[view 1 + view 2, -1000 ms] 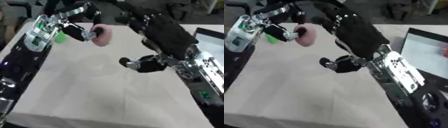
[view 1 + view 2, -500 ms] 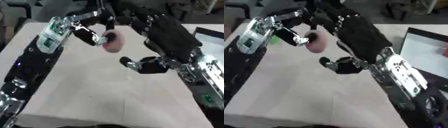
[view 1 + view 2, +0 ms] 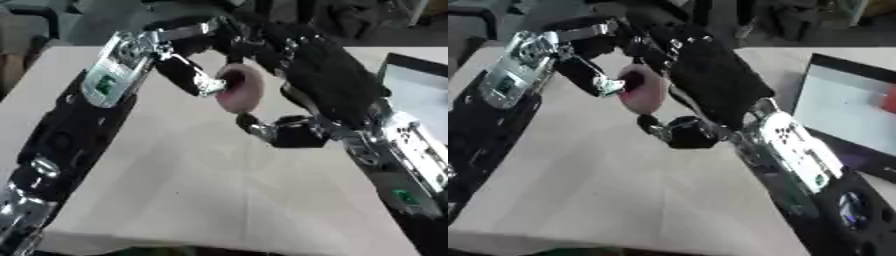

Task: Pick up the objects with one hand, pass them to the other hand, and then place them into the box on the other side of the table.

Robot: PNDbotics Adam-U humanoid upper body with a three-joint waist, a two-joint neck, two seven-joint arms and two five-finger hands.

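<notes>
A pink, rounded object (image 3: 243,94) with my left thumb's dark tip against it hangs above the middle of the table. My left hand (image 3: 194,76) comes in from the upper left and is shut on its left side. My right hand (image 3: 325,80) reaches in from the right and is open. Its dark fingers stretch up and behind the pink object, and its thumb (image 3: 262,128) sits just under it. I cannot tell whether the right hand touches the object. The box (image 3: 846,97) stands at the table's right edge, dark-rimmed with a pale inside.
The pale table top (image 3: 201,185) spreads out below both hands. Something red (image 3: 888,100) lies inside the box at the right edge. My two forearms flank the table's left and right sides.
My left hand has carried the pink object rightward and nearer, up to my right hand. The right hand has hardly moved. The view itself has hardly shifted.
</notes>
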